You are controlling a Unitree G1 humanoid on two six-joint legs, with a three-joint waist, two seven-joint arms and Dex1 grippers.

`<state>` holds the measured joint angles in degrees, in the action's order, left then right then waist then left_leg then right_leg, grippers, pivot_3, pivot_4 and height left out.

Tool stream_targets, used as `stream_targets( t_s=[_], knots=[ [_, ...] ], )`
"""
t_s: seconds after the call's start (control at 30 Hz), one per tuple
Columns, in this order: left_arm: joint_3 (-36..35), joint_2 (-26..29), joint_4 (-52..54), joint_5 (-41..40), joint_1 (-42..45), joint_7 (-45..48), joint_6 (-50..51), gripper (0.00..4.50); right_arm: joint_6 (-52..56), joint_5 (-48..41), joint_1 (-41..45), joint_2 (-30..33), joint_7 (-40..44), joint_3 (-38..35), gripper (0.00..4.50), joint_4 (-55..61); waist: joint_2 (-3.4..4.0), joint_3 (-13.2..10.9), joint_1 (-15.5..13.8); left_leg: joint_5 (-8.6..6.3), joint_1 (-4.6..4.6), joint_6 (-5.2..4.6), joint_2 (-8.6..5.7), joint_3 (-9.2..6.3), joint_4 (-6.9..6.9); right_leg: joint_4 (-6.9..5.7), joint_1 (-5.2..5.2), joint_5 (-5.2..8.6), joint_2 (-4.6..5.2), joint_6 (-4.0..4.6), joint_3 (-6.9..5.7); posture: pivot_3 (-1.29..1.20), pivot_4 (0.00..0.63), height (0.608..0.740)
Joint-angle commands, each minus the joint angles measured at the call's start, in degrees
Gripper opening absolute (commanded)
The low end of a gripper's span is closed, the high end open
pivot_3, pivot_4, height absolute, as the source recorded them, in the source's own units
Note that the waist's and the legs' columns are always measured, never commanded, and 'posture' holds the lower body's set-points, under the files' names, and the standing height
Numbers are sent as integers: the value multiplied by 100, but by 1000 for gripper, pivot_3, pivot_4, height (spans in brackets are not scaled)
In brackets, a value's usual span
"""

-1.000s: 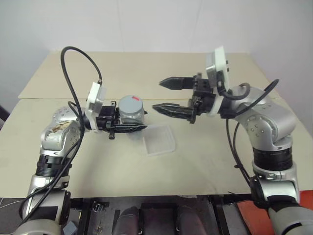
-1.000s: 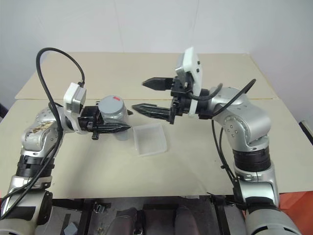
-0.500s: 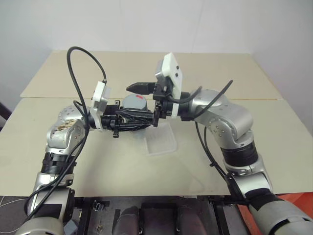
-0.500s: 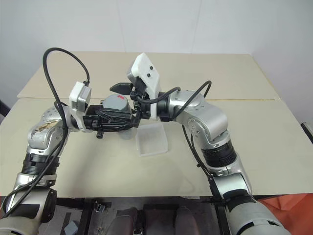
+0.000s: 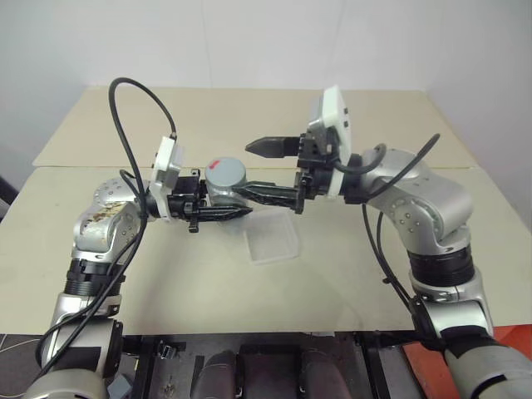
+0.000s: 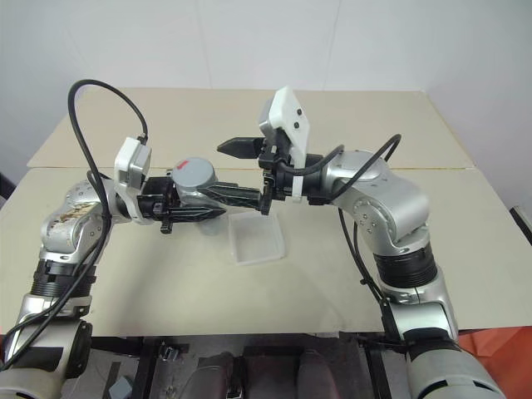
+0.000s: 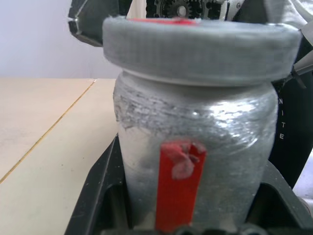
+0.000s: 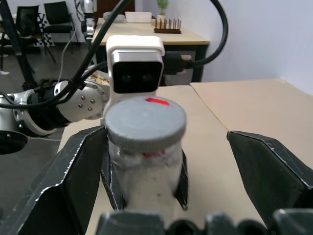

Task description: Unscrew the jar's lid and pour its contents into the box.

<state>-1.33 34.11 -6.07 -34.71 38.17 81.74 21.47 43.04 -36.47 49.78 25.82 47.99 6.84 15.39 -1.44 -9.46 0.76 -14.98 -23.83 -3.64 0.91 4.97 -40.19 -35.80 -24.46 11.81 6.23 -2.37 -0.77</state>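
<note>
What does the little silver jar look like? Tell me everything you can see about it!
The jar is a small, silvery, crinkly-looking cylinder with a red strip down its side. Its flat grey lid, with a small red mark on top, is on. The jar stands upright, held up above the table with the left claw shut on its body. The right claw is open, one finger on each side of the lid and apart from it. The box lies below.

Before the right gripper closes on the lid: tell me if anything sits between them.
Nothing visible. The open right gripper faces the lid directly, one finger to each side, with the jar held upright in the left gripper.
</note>
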Motion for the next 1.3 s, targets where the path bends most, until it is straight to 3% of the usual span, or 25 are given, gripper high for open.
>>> stream_targets(
  t_s=[0.03,0.3,0.53,0.8,0.9,1.03,1.17,1.3],
  knots=[
    [-96,32,156,-99,94,73,-56,1927,-49,-142,-88,154,143,-238,4468,252,0,0,0,0,0,0,0,0,0,0,0,0,0,0,0,0,150,740],
    [-90,13,164,-79,61,58,-75,1927,60,-568,-175,232,339,-346,4468,597,-1,0,-1,-1,0,-1,0,0,0,1,1,0,0,0,1,0,150,740],
    [-70,0,171,-57,67,67,-99,1927,44,-69,124,-267,-219,175,4468,369,-1,0,9,0,1,0,1,-1,0,-3,-2,0,0,0,1,0,150,740],
    [-107,48,241,-58,12,52,-101,1927,83,80,285,-471,-246,322,4468,183,0,0,-8,0,0,0,0,-1,-1,-1,0,0,0,0,0,0,150,740],
    [-120,69,269,-63,-17,43,-94,1927,132,19,301,-515,-261,247,3931,201,0,0,0,0,0,0,0,0,-1,-2,-1,0,0,0,-1,0,150,740],
    [-120,82,273,-52,-46,42,-108,1927,199,-9,304,-504,-262,203,2776,237,0,0,0,0,0,0,0,0,0,-1,-1,0,0,0,-1,0,150,740],
    [-98,76,258,-32,-51,45,-127,1927,353,-236,340,-533,-272,11,2775,255,0,0,-2,0,0,0,0,0,0,-2,-1,0,0,0,-1,0,150,740],
    [-32,91,197,63,-79,88,-214,1927,768,-901,707,-673,-572,-651,2775,10,0,0,0,0,0,0,1,0,-1,-3,-1,0,0,0,0,0,150,740]
  ],
)
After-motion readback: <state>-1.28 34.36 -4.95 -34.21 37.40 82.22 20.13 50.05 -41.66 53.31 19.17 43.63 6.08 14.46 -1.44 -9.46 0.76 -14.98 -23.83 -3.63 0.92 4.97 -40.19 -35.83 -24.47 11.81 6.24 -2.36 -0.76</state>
